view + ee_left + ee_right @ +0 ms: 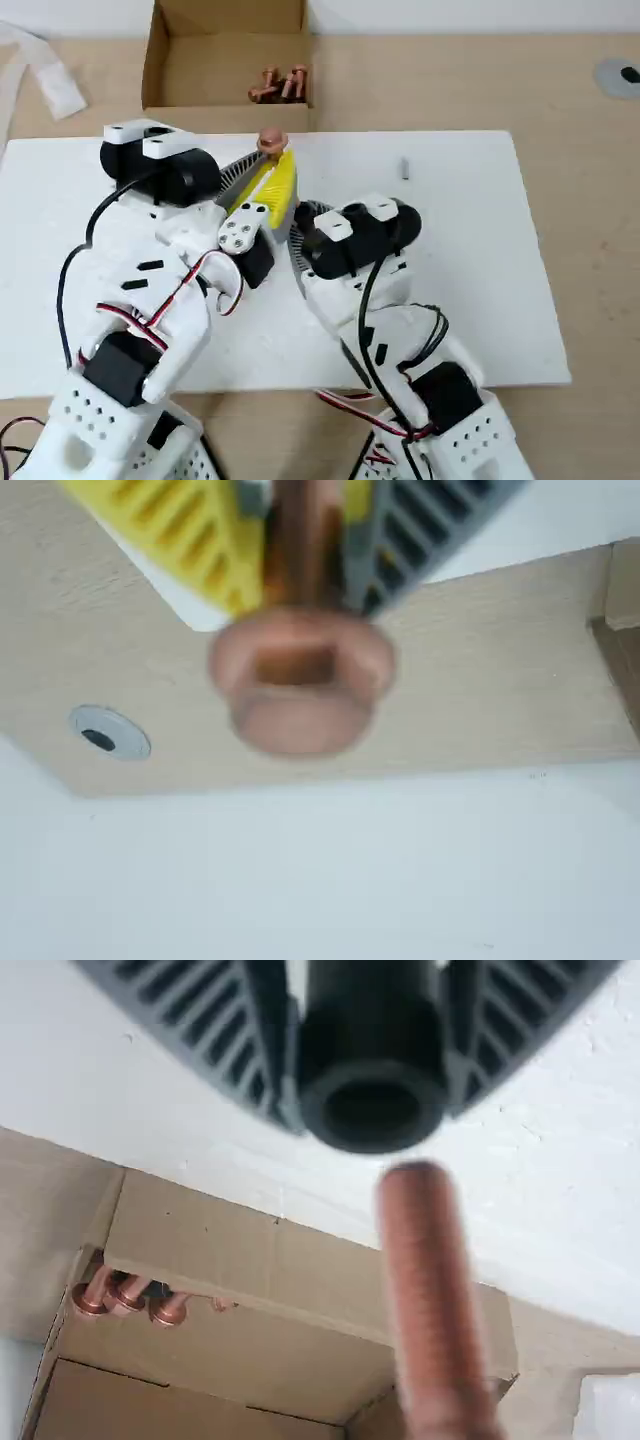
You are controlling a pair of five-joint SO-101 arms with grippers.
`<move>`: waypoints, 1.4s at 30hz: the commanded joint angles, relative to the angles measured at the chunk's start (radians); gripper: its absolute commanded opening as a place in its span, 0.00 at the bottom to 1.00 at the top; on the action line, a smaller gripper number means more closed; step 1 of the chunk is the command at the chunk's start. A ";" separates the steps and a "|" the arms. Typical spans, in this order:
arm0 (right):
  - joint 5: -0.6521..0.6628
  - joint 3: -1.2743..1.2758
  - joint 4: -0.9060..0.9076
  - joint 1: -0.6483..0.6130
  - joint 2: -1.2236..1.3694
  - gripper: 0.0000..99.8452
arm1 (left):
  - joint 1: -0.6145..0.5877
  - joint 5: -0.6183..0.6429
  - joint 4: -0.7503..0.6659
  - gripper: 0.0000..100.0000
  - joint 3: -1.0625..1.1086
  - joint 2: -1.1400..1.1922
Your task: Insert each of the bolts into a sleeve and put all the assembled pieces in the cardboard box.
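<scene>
My left gripper (270, 160) (305, 575), with one yellow and one grey finger, is shut on a copper bolt (272, 141) (300, 685) just in front of the cardboard box (225, 60). My right gripper (370, 1050) is shut on a black sleeve (372, 1095) with its open end facing the camera. The bolt's threaded shaft (430, 1300) ends just short of the sleeve's mouth, slightly off to one side. In the high view the right arm (355, 235) sits close beside the left gripper. Several copper pieces (280, 85) (125, 1295) lie in the box (250, 1290).
A white board (470, 260) covers the wooden table in front of the box. A small grey part (405, 167) lies on the board to the right. A round grey grommet (620, 75) (110, 730) sits in the tabletop at the far right.
</scene>
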 commanded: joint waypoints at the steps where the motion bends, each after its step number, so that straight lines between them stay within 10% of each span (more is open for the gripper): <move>1: 0.003 -0.004 -0.028 -0.015 -0.013 0.01 | -0.014 0.000 -0.028 0.01 -0.008 0.002; 42: 0.003 -0.004 -0.023 -0.012 -0.013 0.01 | 0.091 0.080 0.130 0.01 -0.075 0.073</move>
